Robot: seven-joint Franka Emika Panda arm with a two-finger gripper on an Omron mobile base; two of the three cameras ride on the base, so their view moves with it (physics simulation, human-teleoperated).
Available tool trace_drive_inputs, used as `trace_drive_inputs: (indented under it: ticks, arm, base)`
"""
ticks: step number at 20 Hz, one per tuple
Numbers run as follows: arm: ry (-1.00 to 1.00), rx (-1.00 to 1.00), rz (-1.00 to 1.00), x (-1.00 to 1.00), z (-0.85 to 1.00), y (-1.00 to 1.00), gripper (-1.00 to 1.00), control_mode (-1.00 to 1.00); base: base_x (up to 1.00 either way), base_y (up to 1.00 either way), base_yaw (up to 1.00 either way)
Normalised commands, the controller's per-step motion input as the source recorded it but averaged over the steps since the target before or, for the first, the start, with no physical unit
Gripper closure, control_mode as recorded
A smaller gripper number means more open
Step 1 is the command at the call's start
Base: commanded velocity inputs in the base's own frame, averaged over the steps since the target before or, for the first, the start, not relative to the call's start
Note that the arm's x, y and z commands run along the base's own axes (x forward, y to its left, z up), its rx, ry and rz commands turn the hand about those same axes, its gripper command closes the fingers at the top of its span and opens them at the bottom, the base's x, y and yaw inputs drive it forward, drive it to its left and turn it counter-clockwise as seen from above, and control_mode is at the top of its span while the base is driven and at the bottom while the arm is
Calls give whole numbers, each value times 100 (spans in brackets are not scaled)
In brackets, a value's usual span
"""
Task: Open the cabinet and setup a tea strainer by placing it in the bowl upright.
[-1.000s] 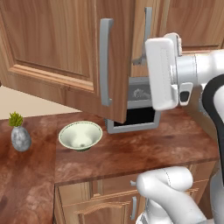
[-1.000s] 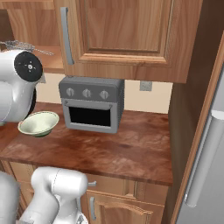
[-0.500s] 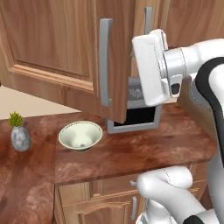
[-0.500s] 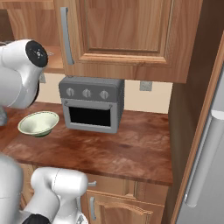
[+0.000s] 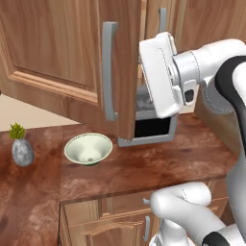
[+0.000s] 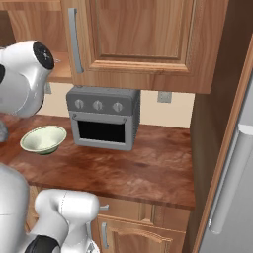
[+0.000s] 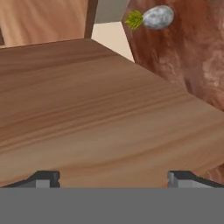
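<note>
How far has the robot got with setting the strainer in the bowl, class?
Done: the brown wooden cabinet door stands swung open. In hand: nothing; the open gripper faces a plain wooden panel. Left: fetching the strainer and standing it upright in the pale greenish-white bowl, which sits empty on the counter.

I am counting one bowl [image 5: 88,149] sitting on the bench [image 5: 158,166], one grey vase with a green plant [image 5: 21,148], and one toaster oven [image 6: 104,116] with three knobs showing. I am seeing one open cabinet door [image 5: 72,57] with one long handle [image 5: 109,72], and a second closed door [image 6: 143,39] with one handle [image 6: 74,39].
</note>
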Motion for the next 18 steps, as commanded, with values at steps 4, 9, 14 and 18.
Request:
trace_drive_inputs:
  ticks: [4,9,14,18]
  arm:
    - [4,0,9,-33,-14,58,-100,-100]
    - [0,0,6,-47,-17,68,-100,-100]
    - [1,0,7,-33,-17,58,-100,-100]
    - [6,0,7,-5,-23,30,-100,-100]
  base:
    - [0,0,0]
    - [0,0,0]
    - [0,0,0]
    - [0,0,0]
